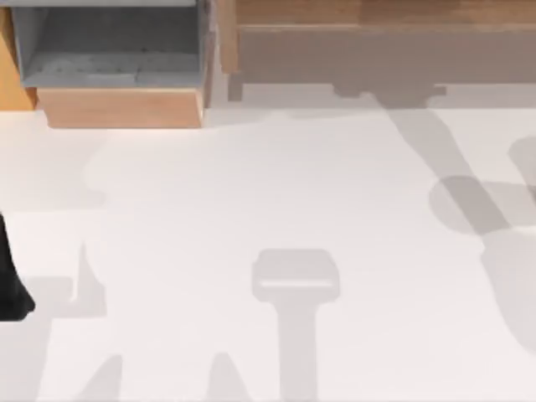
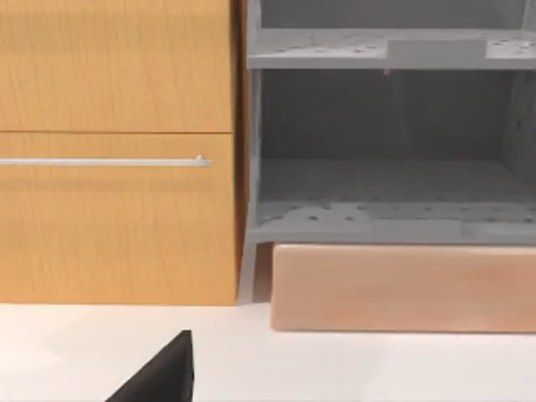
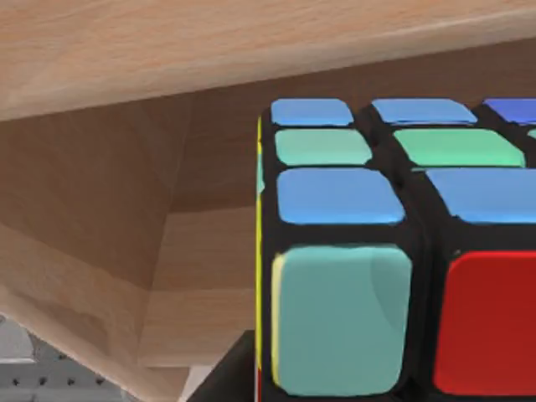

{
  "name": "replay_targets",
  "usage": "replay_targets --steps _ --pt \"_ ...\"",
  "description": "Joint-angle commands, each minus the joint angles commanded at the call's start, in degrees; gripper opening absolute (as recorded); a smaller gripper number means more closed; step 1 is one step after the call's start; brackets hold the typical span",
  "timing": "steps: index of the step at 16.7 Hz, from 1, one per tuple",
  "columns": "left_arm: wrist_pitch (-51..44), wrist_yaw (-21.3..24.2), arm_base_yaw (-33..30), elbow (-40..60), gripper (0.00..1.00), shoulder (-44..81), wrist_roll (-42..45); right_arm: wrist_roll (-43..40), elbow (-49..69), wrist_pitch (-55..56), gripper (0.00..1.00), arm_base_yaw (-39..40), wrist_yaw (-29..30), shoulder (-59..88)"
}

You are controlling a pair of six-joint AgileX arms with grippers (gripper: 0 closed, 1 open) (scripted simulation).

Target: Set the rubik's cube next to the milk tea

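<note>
Close against the right wrist camera, the rubik's cube [image 3: 394, 251] shows blue, green, teal and red stickers between black grid lines, beneath a wooden shelf [image 3: 167, 50]; end effector state unclear.

Table [image 1: 251, 193]: a plain white top, spreading across the top view; grey shadows fall over it, one long streak toward 2 o'clock, one blocky shape near 6 o'clock.
Grey shelf unit [image 1: 109, 46]: stands on the table at 11 o'clock; open-fronted, with speckled grey boards; a pale wooden plinth [image 1: 121, 107] runs along its foot, touching the white top.
Wooden cabinet [image 2: 117, 151]: seen from the left wrist view, it stands just beside the shelf unit, touching it; its orange-brown front carries a thin silver bar handle [image 2: 105, 162].
Wooden overhang [image 1: 377, 33]: runs along the far edge from 12 to 2 o'clock; shaded beneath.
</note>
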Motion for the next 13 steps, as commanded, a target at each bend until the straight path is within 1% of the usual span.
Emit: replay_targets --steps 3,6,9,13 --pt "0.0 0.0 0.0 0.0 1.0 0.0 0.0 -0.91 -0.56 -13.63 0.0 -0.71 -1.37 9.89" --pt "0.0 0.0 0.0 0.0 1.0 0.0 0.0 -4.14 -2.22 -23.24 0.0 -3.25 -3.01 19.89" --pt "0.0 0.0 0.0 0.0 1.0 0.0 0.0 -7.17 -3.8 -28.11 0.0 -5.41 -4.19 25.06" --pt "0.0 0.0 0.0 0.0 1.0 0.0 0.0 -7.57 -4.05 -28.61 0.0 -5.69 -4.33 25.56"
